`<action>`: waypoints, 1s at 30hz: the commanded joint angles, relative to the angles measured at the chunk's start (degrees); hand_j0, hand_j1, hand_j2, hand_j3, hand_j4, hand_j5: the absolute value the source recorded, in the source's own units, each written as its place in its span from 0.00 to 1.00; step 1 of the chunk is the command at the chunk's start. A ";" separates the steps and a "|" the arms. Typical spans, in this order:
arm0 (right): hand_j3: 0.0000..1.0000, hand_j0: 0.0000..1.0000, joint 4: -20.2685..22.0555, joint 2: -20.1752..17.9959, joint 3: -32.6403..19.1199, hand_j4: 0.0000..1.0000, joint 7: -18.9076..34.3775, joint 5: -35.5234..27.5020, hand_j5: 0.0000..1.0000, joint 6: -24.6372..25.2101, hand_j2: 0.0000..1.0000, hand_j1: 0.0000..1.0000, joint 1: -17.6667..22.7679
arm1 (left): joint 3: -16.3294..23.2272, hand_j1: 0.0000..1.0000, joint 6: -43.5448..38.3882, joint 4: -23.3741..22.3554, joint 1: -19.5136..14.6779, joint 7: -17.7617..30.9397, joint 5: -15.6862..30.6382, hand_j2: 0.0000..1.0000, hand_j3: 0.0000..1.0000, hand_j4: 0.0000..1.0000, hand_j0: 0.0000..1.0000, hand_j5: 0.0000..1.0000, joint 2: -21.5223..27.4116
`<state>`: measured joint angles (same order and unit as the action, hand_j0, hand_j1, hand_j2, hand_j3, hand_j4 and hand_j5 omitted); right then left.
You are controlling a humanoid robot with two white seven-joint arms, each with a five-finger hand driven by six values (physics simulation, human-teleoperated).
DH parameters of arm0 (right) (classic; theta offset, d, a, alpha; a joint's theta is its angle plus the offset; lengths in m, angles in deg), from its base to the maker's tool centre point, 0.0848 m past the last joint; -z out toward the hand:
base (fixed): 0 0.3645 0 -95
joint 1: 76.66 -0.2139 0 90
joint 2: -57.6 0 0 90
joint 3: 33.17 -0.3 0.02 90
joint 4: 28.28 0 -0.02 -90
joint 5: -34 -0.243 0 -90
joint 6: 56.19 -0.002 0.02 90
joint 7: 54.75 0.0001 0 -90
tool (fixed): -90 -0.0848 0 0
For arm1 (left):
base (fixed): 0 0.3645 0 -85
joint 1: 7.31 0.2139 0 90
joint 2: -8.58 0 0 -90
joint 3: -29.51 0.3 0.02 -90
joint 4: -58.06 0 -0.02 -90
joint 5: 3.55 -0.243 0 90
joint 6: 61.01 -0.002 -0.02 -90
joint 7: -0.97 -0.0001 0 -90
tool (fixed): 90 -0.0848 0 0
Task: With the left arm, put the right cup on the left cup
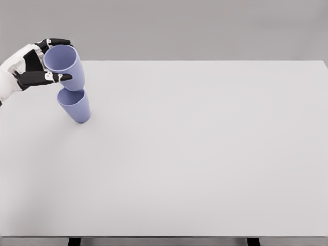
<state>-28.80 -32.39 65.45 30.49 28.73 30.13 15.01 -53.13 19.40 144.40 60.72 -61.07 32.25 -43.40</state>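
I have the left hand (pixel 41 64) at the far left of the white table (pixel 205 154), its dark fingers (pixel 54 78) curled around the upper cup (pixel 65 66), thumb side across the front wall and other fingers hooked over the rim at the back. That cup is off the table, tilted a little with its mouth toward me, and its base sits right at the mouth of the lower cup (pixel 75 106), which stands upright on the table; I cannot tell whether the base has entered the lower cup or only touches its rim. The right arm is out of view. I judge this as the placing step, nearly done: the carried cup is over its target but not released. What I need next is to straighten the cup so its axis lines up with the lower one, ease it down until it seats, then loosen the grip without nudging the stack sideways.
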 commanded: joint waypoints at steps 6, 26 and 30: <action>1.00 1.00 -0.01 -0.01 0.00 1.00 0.00 -0.01 1.00 0.00 1.00 1.00 0.00 | 0.02 0.73 0.01 -0.21 0.26 0.00 0.41 0.73 0.73 0.73 0.73 0.73 0.92; 1.00 1.00 -0.01 -0.01 0.00 1.00 0.00 -0.01 1.00 0.00 1.00 1.00 0.00 | 0.28 0.73 0.09 0.50 2.64 0.17 2.25 0.73 0.73 0.73 0.73 0.73 3.03; 1.00 1.00 -0.01 -0.01 0.00 1.00 0.00 -0.01 1.00 0.00 1.00 1.00 0.00 | 0.28 0.73 0.09 -0.03 2.99 0.17 2.08 0.73 0.73 0.73 0.73 0.73 3.03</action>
<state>-28.80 -32.39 65.45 30.49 28.73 30.12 15.01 -52.84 19.48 144.57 63.71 -60.90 34.12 -40.43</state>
